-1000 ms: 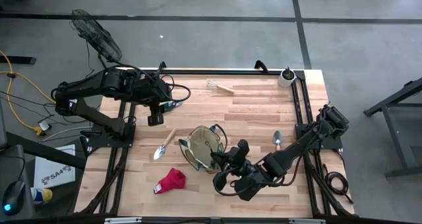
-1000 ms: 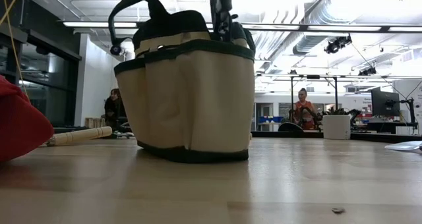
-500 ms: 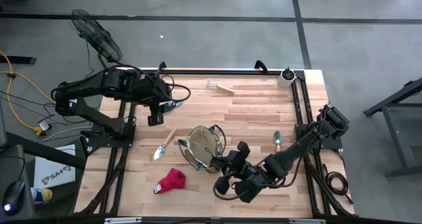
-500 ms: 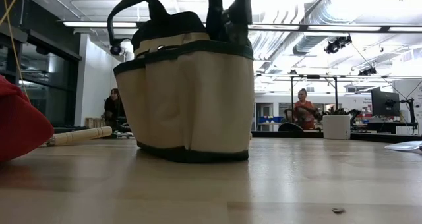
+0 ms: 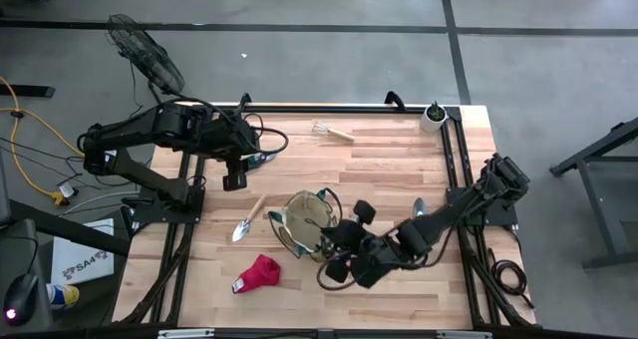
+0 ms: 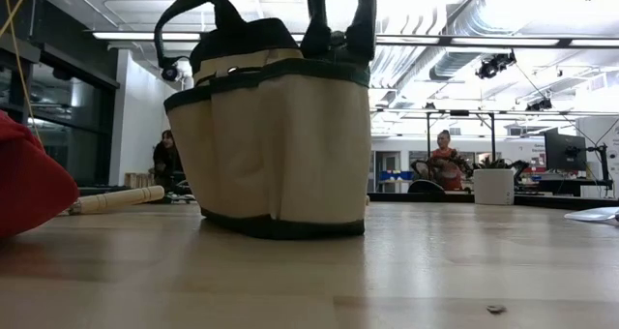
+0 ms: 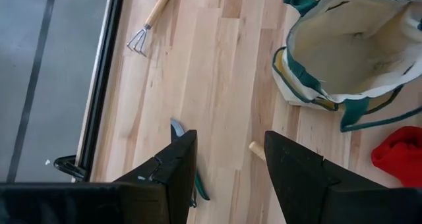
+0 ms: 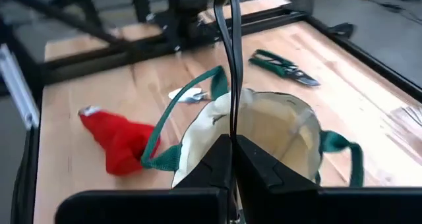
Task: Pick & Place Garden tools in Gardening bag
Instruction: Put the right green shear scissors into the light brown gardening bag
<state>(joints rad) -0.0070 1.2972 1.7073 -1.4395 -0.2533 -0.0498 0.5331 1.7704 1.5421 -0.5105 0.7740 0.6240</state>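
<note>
The tan gardening bag with green trim stands upright on its base at mid-table. My right gripper is at the bag's near-right rim, shut on a thin black strap loop. In the low view, dark uprights reach down behind the bag's rim. My left gripper is open and waits above the green pruners at the far left. A red glove, a trowel, a second trowel and a mini rake lie flat on the table. My right gripper pinches the black strap loop between its two fingers. The loop shows as two thin dark strips running out ahead of the fingertips. Which part of it is pinched I cannot tell. The fingers slant in from the table's near right. The loop is clear of the table, over the bag's opening.
A small white pot with a green plant stands at the far right corner. Black frame rails run along the table's left and right sides. Bare wood lies between the rake and the bag. People show far off in the room behind.
My right gripper has moved with the strap loop toward the bag, a little toward the far and left edges. In the low view the dark uprights above the bag's rim have sunk lower and now stand wider apart.
</note>
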